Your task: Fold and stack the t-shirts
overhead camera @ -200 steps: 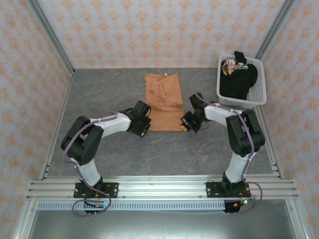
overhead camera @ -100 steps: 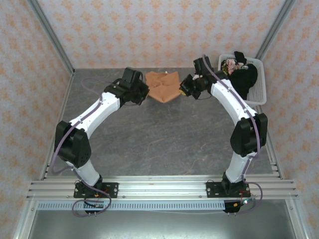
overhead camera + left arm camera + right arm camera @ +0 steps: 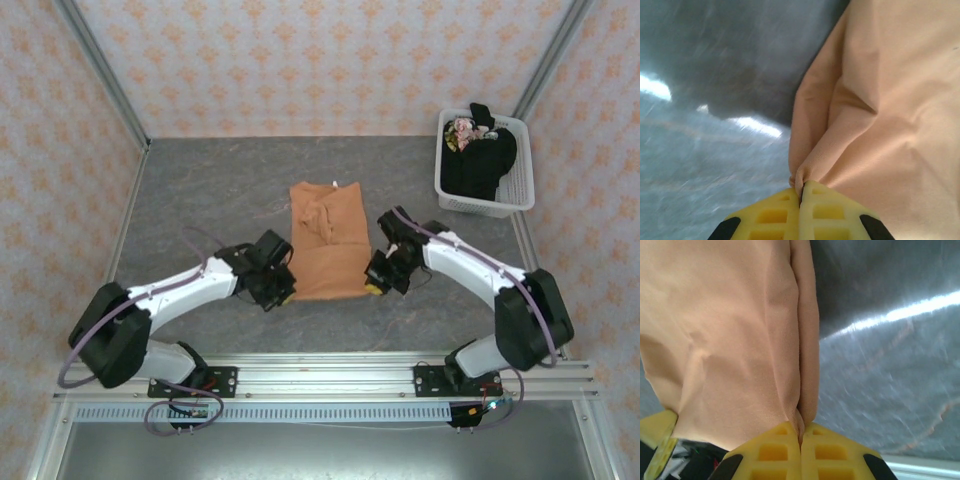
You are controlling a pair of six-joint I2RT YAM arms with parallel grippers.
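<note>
Corners of the orange shirt (image 3: 330, 245) sit pinched in the left gripper (image 3: 801, 194) and right gripper (image 3: 801, 434), probably to pull it flat.

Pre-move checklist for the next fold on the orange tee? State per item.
1. Left gripper shut on the near left corner of the orange t-shirt: ok.
2. Right gripper shut on the near right corner: ok.
3. Both grips level along the near hem: ok in the top view.
4. Shirt flat on the table: not ok, creased toward the far end.
5. Fabric layers inside each pinch: cannot tell.
6. Black t-shirt in the basket, apart from both arms: ok.
</note>
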